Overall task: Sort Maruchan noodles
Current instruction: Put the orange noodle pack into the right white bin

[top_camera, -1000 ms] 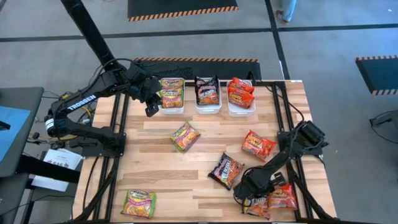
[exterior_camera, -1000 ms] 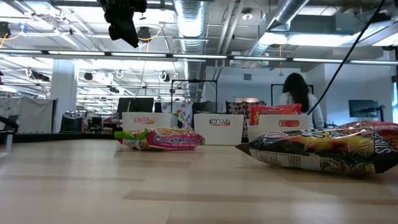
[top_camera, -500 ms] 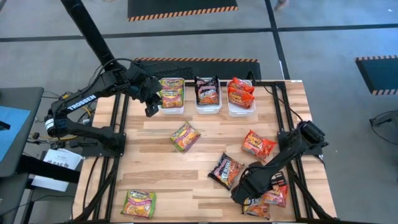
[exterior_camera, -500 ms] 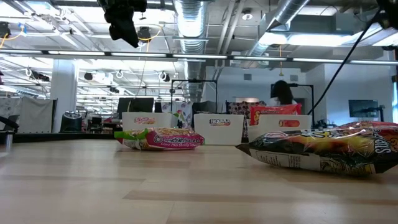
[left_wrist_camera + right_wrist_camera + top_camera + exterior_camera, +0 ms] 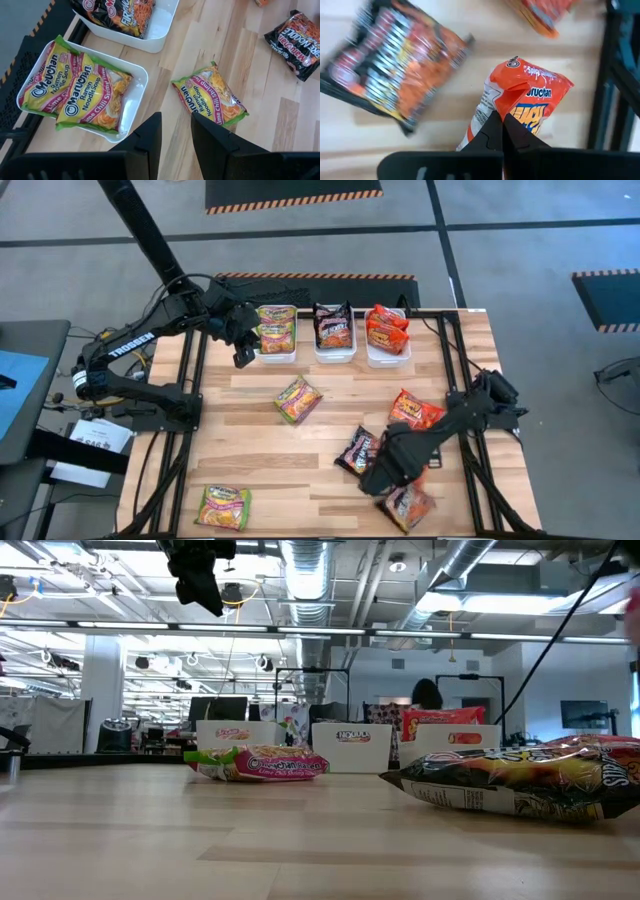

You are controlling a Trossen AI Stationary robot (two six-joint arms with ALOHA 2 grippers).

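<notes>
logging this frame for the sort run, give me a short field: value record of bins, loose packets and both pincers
bins: three white bins in a row at the far edge, holding green-yellow, dark and red-orange packets
loose packets: green-yellow packet mid table; green-yellow packet at near left corner; dark packet; red-orange packet on table
left pincer: beside the green-yellow bin, holding nothing
right pincer: shut on held red-orange packet, near the table's near right edge

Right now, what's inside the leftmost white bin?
The leftmost white bin holds two green-yellow noodle packets, overlapping and face up. Anything beneath them is covered, so I cannot rule out a third. The left end effector hovers beside the bin, empty.
</notes>
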